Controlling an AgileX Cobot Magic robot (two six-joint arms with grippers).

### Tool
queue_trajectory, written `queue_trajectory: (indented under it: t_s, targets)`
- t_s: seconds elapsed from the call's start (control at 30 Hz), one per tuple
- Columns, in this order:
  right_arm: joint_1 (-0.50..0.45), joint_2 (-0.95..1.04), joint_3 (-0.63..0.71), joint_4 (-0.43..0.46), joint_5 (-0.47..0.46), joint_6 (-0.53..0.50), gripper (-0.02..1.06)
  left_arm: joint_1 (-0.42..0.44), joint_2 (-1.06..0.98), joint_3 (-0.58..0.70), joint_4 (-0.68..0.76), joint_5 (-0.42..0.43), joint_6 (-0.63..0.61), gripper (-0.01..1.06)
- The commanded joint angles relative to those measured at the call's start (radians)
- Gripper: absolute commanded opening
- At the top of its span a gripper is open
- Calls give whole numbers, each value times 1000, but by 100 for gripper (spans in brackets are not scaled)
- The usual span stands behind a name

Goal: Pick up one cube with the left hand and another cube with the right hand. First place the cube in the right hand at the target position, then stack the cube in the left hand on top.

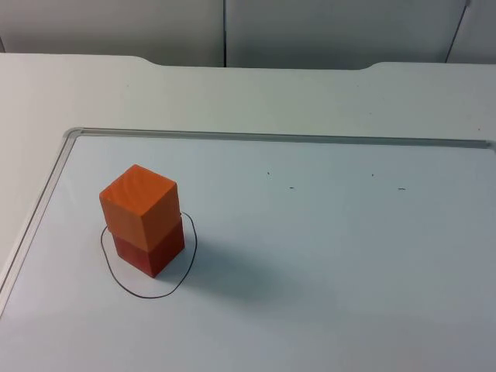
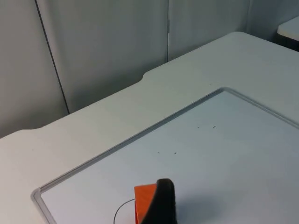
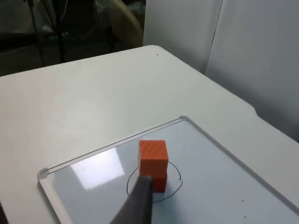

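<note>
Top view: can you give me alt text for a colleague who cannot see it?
An orange cube sits stacked on a darker red cube, slightly askew, inside a hand-drawn circle near the left side of a whiteboard. The board lies on a white table before a grey partition wall.

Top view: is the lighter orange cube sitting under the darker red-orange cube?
No, the lighter orange cube sits on top of the darker red-orange cube.

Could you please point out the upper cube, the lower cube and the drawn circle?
Upper cube (image 1: 139, 192): top view, its top face.
Lower cube (image 1: 133, 252): top view, its left side face.
Drawn circle (image 1: 147, 296): top view, its near edge.
</note>
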Motion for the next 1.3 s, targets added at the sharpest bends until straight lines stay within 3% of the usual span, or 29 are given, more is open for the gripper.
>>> queue_trajectory:
  t_s: [0.0, 0.37, 0.53, 0.93, 1.1, 1.2, 1.27]
  targets:
    - [3, -19, 29, -7, -27, 21, 86, 0, -52, 34, 15, 13, -12, 73]
    - [3, -81, 75, -9, 19, 67, 86, 0, -348, 150, 146, 180, -129, 73]
    - [3, -81, 116, -7, 41, 78, 86, 0, -348, 188, 184, 277, -165, 73]
    - [3, -175, 124, -3, 179, 93, 86, 0, -348, 221, 191, 283, -160, 73]
    - [3, -295, 124, -26, 295, 107, 86, 0, -348, 221, 191, 283, -160, 73]
    - [3, -367, 124, -32, 306, 112, 86, 0, -348, 221, 195, 278, -167, 81]
    - [3, -413, 124, -32, 306, 112, 86, 0, -348, 222, 201, 278, -176, 98]
